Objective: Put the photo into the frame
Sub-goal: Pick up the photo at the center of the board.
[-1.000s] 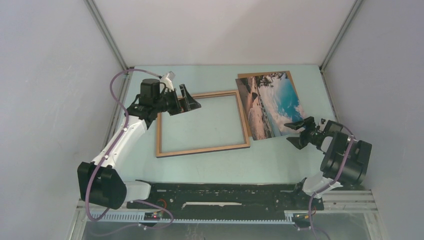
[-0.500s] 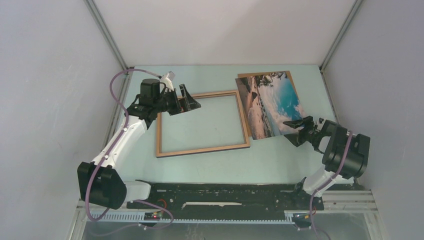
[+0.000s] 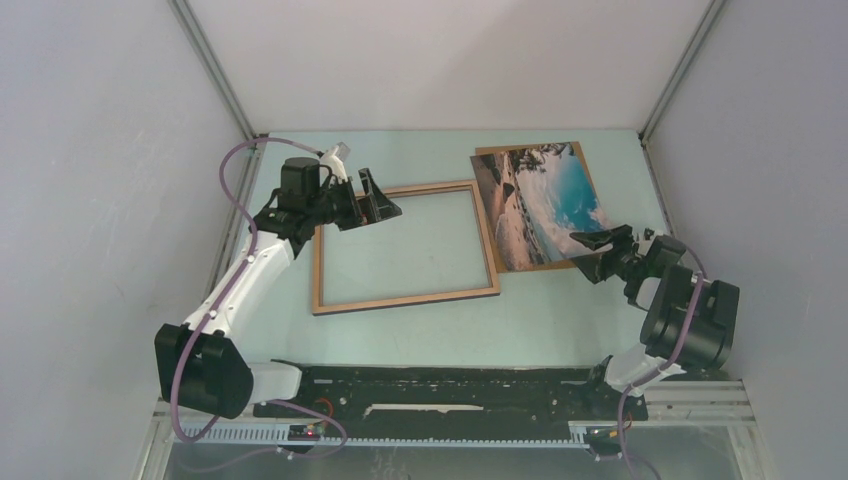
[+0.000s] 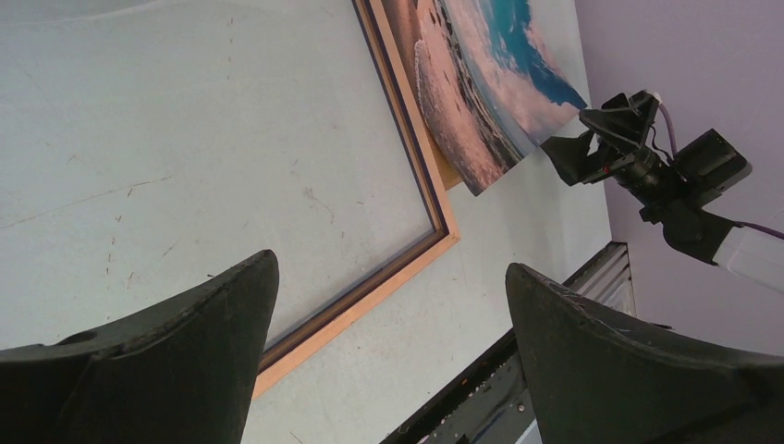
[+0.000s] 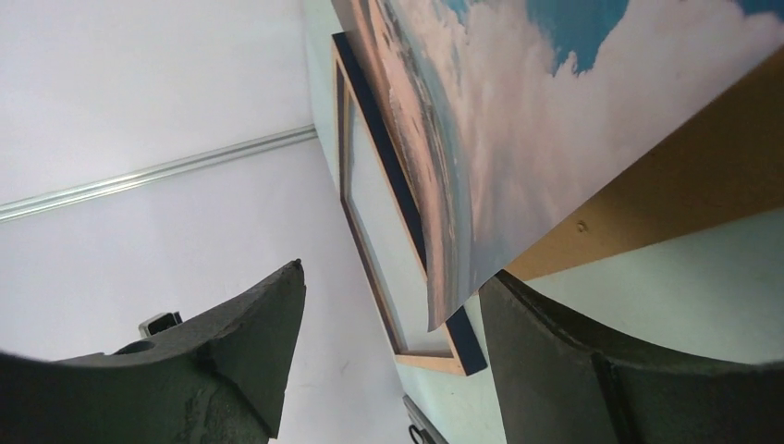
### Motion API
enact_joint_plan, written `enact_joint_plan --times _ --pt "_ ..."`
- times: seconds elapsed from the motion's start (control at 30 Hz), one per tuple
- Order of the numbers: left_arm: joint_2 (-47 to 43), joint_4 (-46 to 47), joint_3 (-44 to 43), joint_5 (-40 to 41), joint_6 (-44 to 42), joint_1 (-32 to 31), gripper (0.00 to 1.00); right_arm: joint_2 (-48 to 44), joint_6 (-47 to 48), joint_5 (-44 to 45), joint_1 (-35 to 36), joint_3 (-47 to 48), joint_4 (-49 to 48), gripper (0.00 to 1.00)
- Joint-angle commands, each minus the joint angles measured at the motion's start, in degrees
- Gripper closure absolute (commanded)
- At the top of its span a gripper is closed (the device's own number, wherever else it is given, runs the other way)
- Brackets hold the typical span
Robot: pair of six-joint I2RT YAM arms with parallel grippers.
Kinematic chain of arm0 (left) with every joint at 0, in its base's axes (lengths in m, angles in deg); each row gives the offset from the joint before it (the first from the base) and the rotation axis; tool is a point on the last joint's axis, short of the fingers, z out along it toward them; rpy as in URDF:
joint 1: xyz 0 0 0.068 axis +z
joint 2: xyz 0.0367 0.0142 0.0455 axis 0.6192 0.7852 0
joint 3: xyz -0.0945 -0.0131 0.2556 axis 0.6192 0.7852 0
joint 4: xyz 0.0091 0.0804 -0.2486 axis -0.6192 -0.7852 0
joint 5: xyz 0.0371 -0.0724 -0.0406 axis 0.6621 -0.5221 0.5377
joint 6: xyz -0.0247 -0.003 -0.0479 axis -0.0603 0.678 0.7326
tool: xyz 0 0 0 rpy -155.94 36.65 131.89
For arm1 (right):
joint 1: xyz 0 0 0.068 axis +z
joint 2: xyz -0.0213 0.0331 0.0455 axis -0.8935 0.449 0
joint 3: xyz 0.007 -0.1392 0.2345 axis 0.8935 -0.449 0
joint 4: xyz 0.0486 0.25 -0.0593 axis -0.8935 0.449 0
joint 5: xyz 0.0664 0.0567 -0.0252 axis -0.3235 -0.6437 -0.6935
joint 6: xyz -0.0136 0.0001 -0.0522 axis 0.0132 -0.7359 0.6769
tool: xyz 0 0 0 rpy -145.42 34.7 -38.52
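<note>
The photo (image 3: 535, 205), a sea-coast print, lies on the brown backing board (image 3: 527, 149) at the back right. Its near right part curls up off the board. My right gripper (image 3: 598, 252) is open at that raised edge. In the right wrist view (image 5: 396, 273) the photo (image 5: 518, 120) hangs over the gap, its corner close to one finger (image 5: 573, 370). The frame (image 3: 405, 297) lies flat mid-table, wood-brown face up. My left gripper (image 3: 375, 200) is open and empty above the frame's far left corner; its wrist view (image 4: 390, 264) shows the frame (image 4: 370, 296) and the photo (image 4: 481, 102).
The backing board (image 5: 666, 203) sticks out under the photo. The photo's left edge lies just beside the frame's right rail (image 3: 490, 240). Grey walls close in on three sides. A black rail (image 3: 450, 385) runs along the near edge between the arm bases.
My right gripper has moved up and away from me to the photo's near right edge. The photo's near edge has lifted and pulled back. The left arm has not moved.
</note>
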Motion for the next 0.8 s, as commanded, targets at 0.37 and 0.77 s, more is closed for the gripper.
enact_joint_plan --times 0.37,0.77 --pt "-1.24 0.55 1.62 0.37 -0.89 -0.56 0.00 5.10 -8.17 13.15 5.64 1.33 -15.28 0.39" --pt "-1.08 0.49 1.72 0.54 -1.05 -0.67 0.00 16.64 -13.78 18.25 6.51 4.24 -32.01 0.54"
